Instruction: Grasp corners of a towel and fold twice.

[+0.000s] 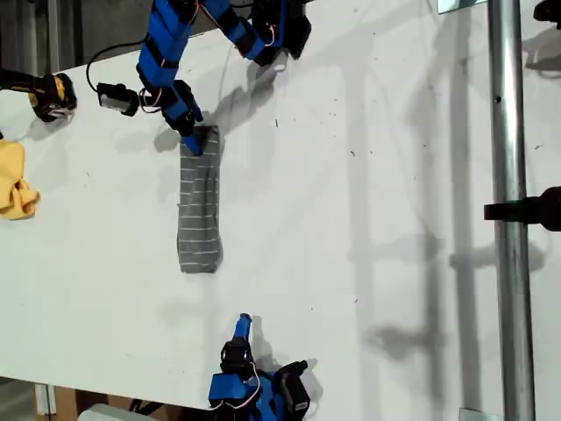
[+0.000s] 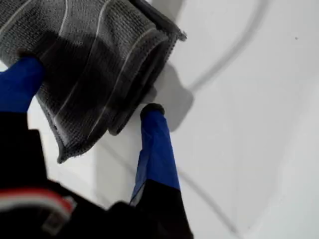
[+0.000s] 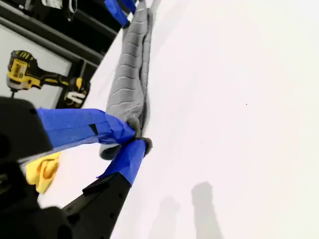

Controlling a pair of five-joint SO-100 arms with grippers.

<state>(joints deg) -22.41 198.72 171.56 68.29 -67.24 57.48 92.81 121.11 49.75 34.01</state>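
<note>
Exterior view: the towel point(image 1: 200, 206) lies folded into a long narrow strip on the white bench point(image 1: 368, 219), running from far to near, left of the bench's middle in this view. My first claw point(image 1: 195, 139) is down at the strip's far end. My second claw point(image 1: 242, 326) rests by the near edge, apart from the towel's near end. A yellow cloth point(image 1: 16, 180) sits at the exterior view's left edge, with a yellow drill point(image 1: 48, 95) beyond it.

First wrist view: my first claw point(image 2: 89, 89) stands wide, one finger under the folded towel point(image 2: 94, 64) end, the other on bare bench just beside its corner point(image 2: 177, 34).

Second wrist view: my second claw point(image 3: 135, 137) is pinched together with nothing between its tips; the towel point(image 3: 130, 79) stretches away beyond it.
</note>
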